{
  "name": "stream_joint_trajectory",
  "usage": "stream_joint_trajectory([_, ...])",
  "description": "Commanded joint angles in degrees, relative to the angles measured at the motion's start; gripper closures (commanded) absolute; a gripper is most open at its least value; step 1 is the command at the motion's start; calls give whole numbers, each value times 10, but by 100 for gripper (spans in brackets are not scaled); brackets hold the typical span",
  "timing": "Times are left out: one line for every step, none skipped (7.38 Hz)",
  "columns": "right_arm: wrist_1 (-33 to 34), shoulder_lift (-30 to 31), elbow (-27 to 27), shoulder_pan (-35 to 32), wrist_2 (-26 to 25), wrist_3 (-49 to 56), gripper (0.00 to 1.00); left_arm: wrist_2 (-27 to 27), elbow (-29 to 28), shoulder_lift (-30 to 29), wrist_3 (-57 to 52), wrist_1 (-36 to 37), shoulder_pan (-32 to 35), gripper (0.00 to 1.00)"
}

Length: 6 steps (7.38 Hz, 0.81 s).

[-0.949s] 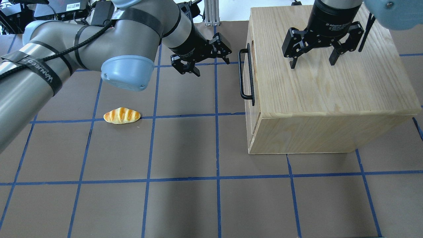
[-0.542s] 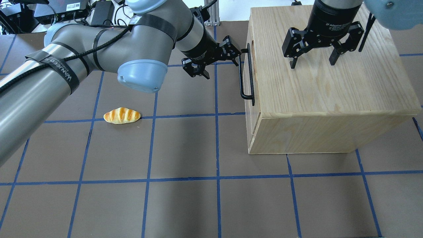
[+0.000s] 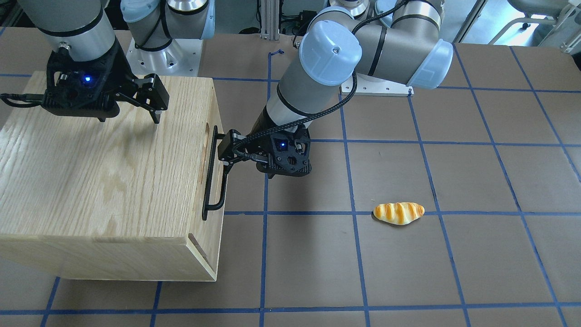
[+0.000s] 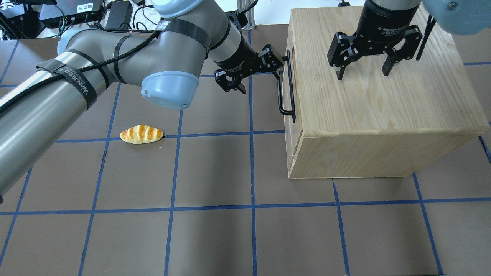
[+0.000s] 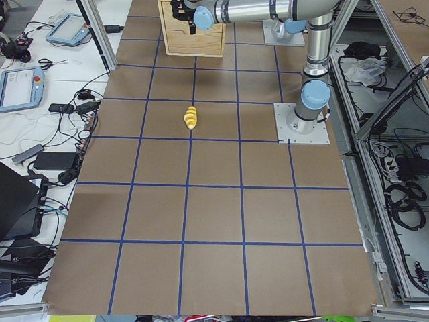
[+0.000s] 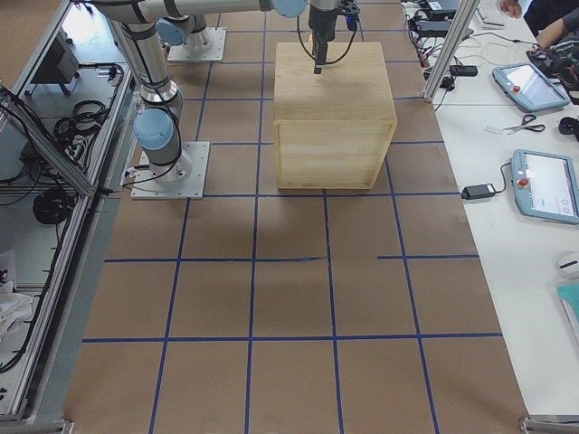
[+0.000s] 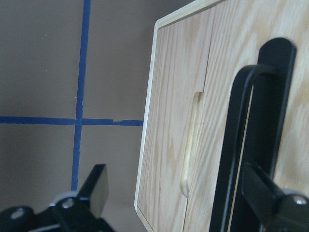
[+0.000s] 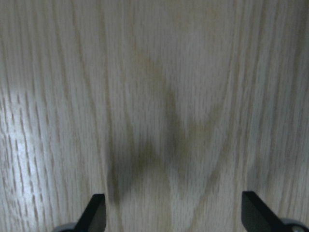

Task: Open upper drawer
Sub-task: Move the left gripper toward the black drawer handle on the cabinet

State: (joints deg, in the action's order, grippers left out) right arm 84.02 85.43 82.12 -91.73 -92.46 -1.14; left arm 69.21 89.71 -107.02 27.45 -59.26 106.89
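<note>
The upper drawer [image 3: 213,190] sits flush in the front of the oak-grain cabinet [image 4: 376,96]. Its long black bar handle [image 4: 281,96] and slot cutout [image 3: 206,131] face the table's middle. My left gripper [image 4: 261,82] is open at the far end of the handle. In the left wrist view the handle [image 7: 231,145] stands between the fingers [image 7: 94,186], close to the right one. My right gripper [image 4: 362,73] is open, pointing down just above the cabinet top, as the right wrist view [image 8: 174,212] shows.
A yellow bread roll [image 4: 141,134] lies on the brown gridded table [image 4: 215,230], left of the cabinet; it also shows in the front-facing view [image 3: 398,213]. The arm bases [image 3: 159,54] stand at the table's back edge.
My left arm has moved right, bringing its open gripper from beside the cabinet up to the handle's far end. The right gripper, drawer and bread roll have not moved.
</note>
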Motion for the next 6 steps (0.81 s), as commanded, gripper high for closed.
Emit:
stream_joint_trajectory([0, 0, 1, 0, 0, 0, 0, 1, 2, 6, -1, -3, 1, 0])
stream_joint_trajectory([0, 0, 0, 0, 0, 1, 0, 1, 2, 7, -1, -6, 2, 0])
stream_joint_trajectory([0, 0, 0, 0, 0, 1, 0, 1, 4, 8, -1, -8, 2, 0])
stream_joint_trajectory([0, 0, 0, 1, 0, 0, 0, 1, 4, 6, -1, -8, 3, 0])
stream_joint_trajectory([0, 0, 0, 1, 0, 0, 0, 1, 5, 10, -3, -9, 9, 0])
stream_joint_trajectory([0, 0, 0, 0, 0, 0, 0, 1, 4, 7, -3, -9, 10, 0])
